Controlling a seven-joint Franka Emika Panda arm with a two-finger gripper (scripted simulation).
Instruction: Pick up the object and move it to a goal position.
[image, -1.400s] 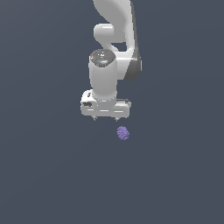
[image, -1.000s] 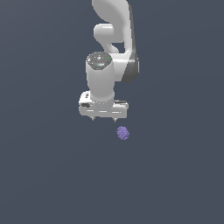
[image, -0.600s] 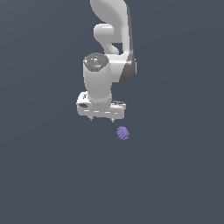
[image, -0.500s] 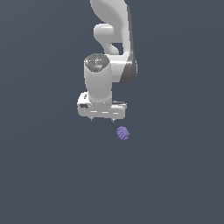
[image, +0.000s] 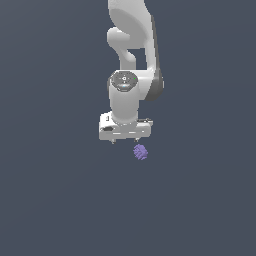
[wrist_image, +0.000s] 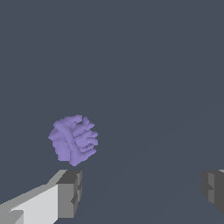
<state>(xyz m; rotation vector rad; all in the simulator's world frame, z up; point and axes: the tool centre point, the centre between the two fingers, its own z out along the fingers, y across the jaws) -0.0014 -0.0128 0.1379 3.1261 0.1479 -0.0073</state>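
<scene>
Shifted toward the exterior view's right, the open pincer hovers near the purple lump, gripping nothing.

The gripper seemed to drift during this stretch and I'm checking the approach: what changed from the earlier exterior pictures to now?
The gripper slid slightly toward the exterior view's right, its wrist turning a little, ending with the purple object just off its right-hand end in that view. It grasped nothing; in the wrist view the jaws stand wide apart, the object near one finger. The object itself stayed put.
</scene>
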